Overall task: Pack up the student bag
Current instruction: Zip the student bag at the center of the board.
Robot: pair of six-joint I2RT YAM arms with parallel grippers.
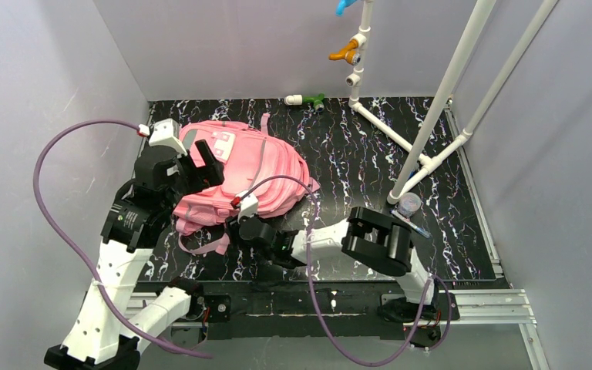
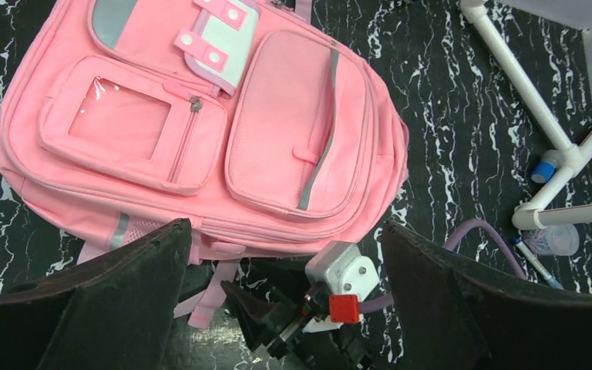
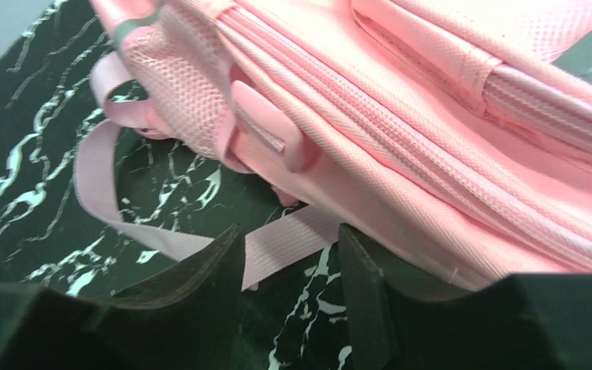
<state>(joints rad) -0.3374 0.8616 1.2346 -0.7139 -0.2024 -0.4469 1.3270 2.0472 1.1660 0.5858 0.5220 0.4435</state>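
The pink student bag [image 1: 254,173] lies flat on the black marbled mat, front pockets up. It fills the left wrist view [image 2: 200,116], and its zipped side shows in the right wrist view [image 3: 401,116]. My left gripper [image 1: 200,166] hovers open above the bag's left part, jaws wide apart and empty. My right gripper [image 1: 248,231] is low at the bag's near edge. It is open, and a pink strap end [image 3: 293,243] lies between its fingertips [image 3: 223,254] without being pinched. The right gripper also shows in the left wrist view [image 2: 277,316].
A white pipe frame [image 1: 432,116] stands at the back right. A small clear cup [image 1: 410,204] and a pen [image 1: 412,223] lie by its foot. A green-and-white fitting [image 1: 306,99] lies at the back wall. Grey walls close in on three sides.
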